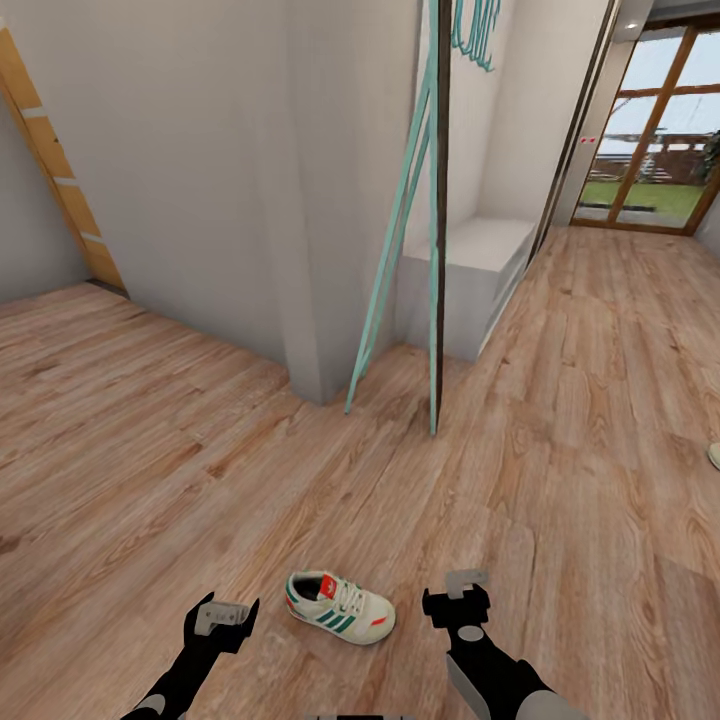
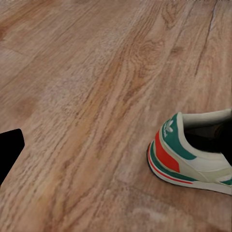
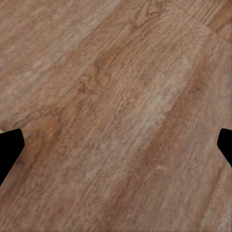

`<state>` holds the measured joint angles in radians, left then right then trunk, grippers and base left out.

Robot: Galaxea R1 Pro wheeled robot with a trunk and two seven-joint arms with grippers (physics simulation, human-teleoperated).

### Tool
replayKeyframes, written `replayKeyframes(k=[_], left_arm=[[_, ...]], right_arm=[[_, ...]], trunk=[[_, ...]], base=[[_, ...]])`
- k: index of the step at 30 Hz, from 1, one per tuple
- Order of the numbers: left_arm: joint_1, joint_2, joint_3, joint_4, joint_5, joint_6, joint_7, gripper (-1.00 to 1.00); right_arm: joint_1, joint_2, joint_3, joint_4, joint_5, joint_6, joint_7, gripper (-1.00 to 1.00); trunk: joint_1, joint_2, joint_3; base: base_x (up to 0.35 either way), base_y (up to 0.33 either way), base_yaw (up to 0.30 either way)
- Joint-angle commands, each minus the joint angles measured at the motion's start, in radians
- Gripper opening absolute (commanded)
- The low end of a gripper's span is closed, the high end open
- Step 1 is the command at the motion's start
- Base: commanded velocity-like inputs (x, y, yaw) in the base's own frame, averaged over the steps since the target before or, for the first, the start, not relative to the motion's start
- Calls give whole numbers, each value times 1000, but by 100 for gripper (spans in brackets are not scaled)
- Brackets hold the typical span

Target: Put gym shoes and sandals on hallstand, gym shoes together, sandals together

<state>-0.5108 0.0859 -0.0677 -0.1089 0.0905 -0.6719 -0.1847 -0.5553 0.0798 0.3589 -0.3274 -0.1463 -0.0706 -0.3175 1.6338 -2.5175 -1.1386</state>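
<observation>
One gym shoe (image 1: 338, 607), cream-white with green stripes and a red heel patch, lies on the corridor floor (image 1: 560, 420) close in front of me. In the left wrist view, the shoe's heel (image 2: 191, 154) faces the camera beside one dark fingertip (image 2: 9, 150). My left gripper (image 1: 222, 617) hangs open just left of the shoe. My right gripper (image 1: 457, 595) is open to the shoe's right, over bare planks, its fingertips (image 3: 9, 150) spread wide. The sandals are out of view. A low white unit (image 1: 470, 280) stands further ahead by the wall; I cannot tell if it is the hallstand.
A teal frame (image 1: 400, 220) leans against the wall corner between me and the white unit. A small pale thing (image 1: 714, 455) is cut off at the right edge. Glass doors (image 1: 660, 130) close the corridor's far end. A slanted wooden board (image 1: 60, 170) is at the far left.
</observation>
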Motion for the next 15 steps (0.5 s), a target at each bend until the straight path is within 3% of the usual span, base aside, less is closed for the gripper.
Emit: replayKeyframes(k=[1, 9, 15], left_arm=[[0, 0, 0, 0, 0, 0, 0, 100], [0, 0, 1, 0, 0, 0, 0, 100], [0, 0, 1, 0, 0, 0, 0, 100]], right_arm=[[0, 0, 0, 1, 0, 0, 0, 100], [1, 0, 0, 33, -2, -5, 1, 100], [1, 0, 0, 59, -4, -34, 0, 100]], trunk=[[0, 0, 0], [0, 0, 0], [0, 0, 0]], base=[[49, 0, 0], [20, 0, -25], [4, 0, -192]])
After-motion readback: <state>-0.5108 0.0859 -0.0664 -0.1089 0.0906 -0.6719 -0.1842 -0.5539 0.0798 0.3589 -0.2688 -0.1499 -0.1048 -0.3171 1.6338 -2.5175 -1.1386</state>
